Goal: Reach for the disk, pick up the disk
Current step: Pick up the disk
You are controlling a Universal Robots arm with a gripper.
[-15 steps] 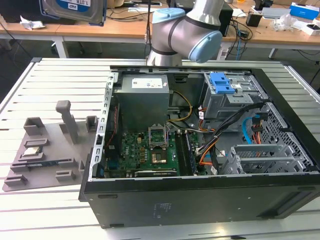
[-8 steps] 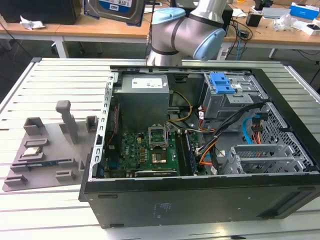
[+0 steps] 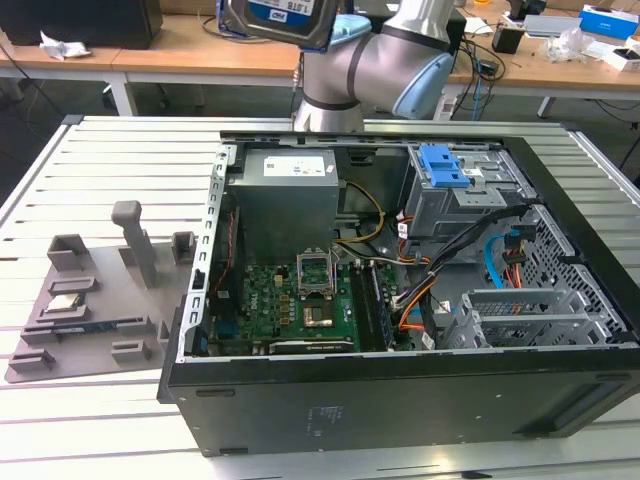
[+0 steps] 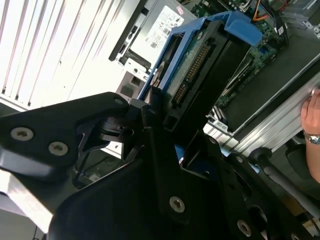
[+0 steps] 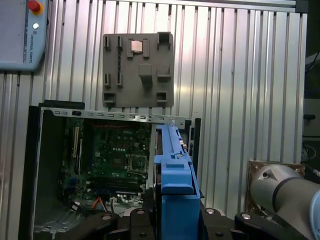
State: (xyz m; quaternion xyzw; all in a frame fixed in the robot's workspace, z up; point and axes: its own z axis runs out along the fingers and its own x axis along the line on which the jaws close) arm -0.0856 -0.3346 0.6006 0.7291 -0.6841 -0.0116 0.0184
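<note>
Disk hangs at the top edge of the exterior view, a little toward the exterior view's left, held well above the open case and just in front of the arm. In both wrist views the gripper is clamped narrowly on the disk's flat sides. Its black fingers press either face, and the blue bracket and connector edge point away from the wrist. The case lies on its side on the slatted table, motherboard exposed. A grey plate toward the exterior view's left carries a small chip. In the second wrist view, a person's hand with a wristwatch is near the table's edge.
</note>
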